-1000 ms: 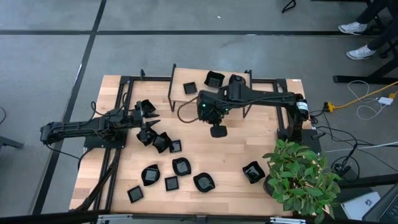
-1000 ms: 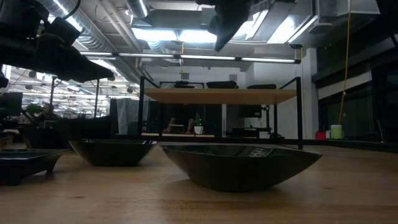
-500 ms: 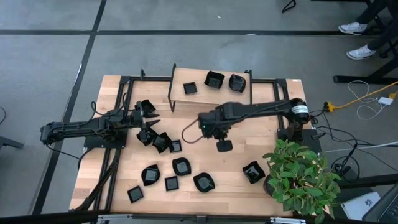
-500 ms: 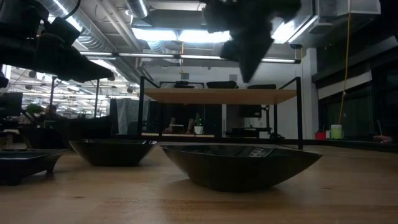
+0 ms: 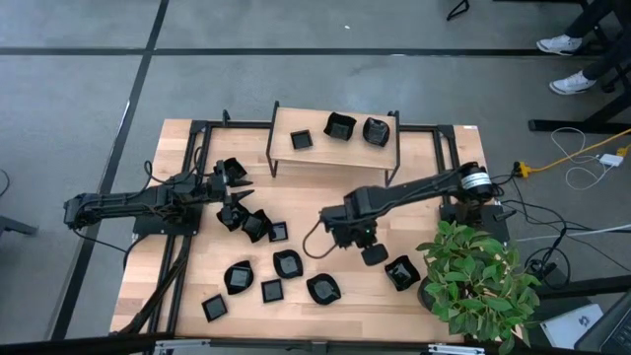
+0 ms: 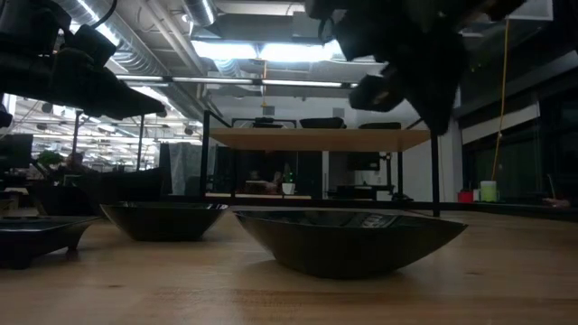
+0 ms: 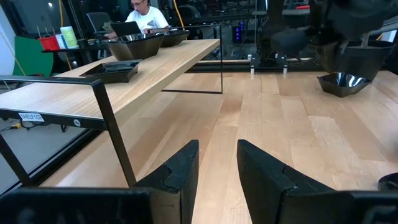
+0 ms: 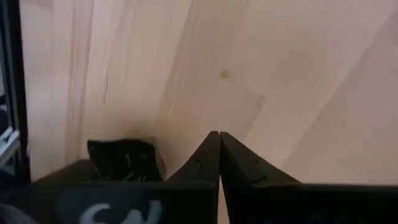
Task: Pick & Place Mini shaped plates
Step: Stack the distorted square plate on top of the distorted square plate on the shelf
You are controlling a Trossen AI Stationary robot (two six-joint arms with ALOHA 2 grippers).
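Plates on table: the mini shaped plates (image 5: 286, 262) are lying scattered over the near half of the wooden table (image 5: 414, 237); several are sitting in a loose row toward the front edge; a few are clustering just beside my left gripper (image 5: 237, 189); one lone plate (image 5: 400, 272) is resting near the potted plant (image 5: 478, 276)
Plates on shelf: three more are sitting on the raised shelf (image 5: 315, 123) at the far side of the table
Handling, as I am judging it: small, stiff and light; the glossy finish is suggesting a slippery surface that could squirt out of a pinch; likely brittle if dropped; the low view is showing shallow bowls with thin raised rims
Where to take hold: I am favouring the rim, one finger inside and one outside the lip; a flat-sided plate should be seating better than a wavy one
Right gripper (image 5: 373, 254): I am reaching out over the middle of the table, hanging above bare wood between the front row and the lone plate; my fingers (image 8: 214, 165) are pressed together with nothing between them; one plate corner is showing just beside them in my wrist view
Left gripper: I am lying low and stretched along the table's left side, pointing across the table toward the right arm's side; my fingers (image 7: 186, 171) are standing apart with only bare table showing between them; nothing is being held
Risk: I would need to spread my right fingers before any descent onto a rim
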